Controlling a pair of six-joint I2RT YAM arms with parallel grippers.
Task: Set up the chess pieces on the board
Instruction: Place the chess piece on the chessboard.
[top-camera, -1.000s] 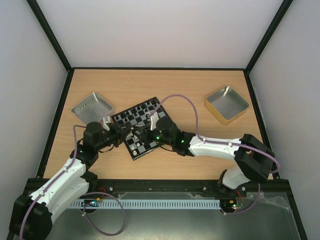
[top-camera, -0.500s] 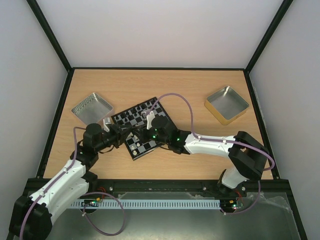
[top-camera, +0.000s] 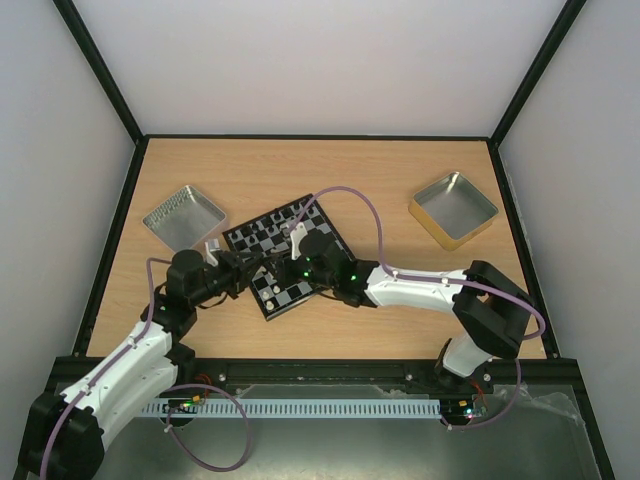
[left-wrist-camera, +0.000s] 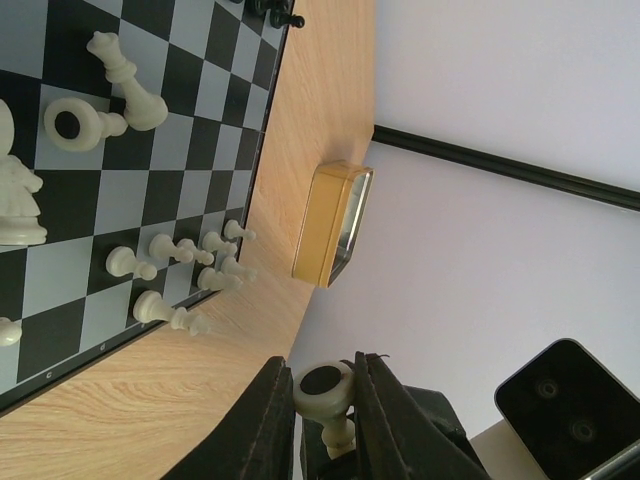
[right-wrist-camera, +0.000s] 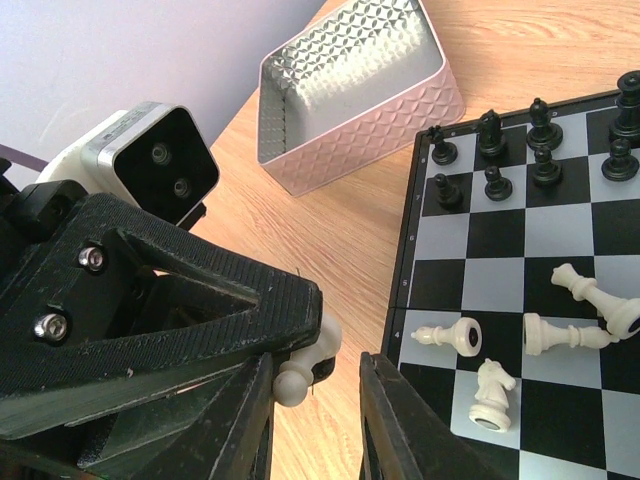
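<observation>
The board (top-camera: 262, 238) sits turned at an angle in the middle of the counter (top-camera: 360, 175), with a silver tray (top-camera: 183, 215) to its far left and a gold tray (top-camera: 453, 207) well apart on the far right. Both arms meet over the board's near-left part.

The left end effector (left-wrist-camera: 322, 385) is pressed onto a cream-white piece (left-wrist-camera: 326, 392), pinching it between both fingers. In the right wrist view this piece (right-wrist-camera: 305, 365) pokes out from the left fingers just off the board's left edge, over bare wood rather than over a square.

The right end effector (right-wrist-camera: 318, 400) hangs right beside it with its fingers spread. The piece's rounded end is close to one finger, and the other finger stands clear. Whether that near finger touches the piece I cannot tell.

On the board, black pieces (right-wrist-camera: 490, 150) stand grouped at the corner nearest the silver tray. Several white pieces (right-wrist-camera: 560, 335) lie toppled in the middle squares, with a knight (right-wrist-camera: 490, 395) among them. A cluster of small pawns (left-wrist-camera: 190, 270) is crowded along the edge facing the gold tray, standing upright.
</observation>
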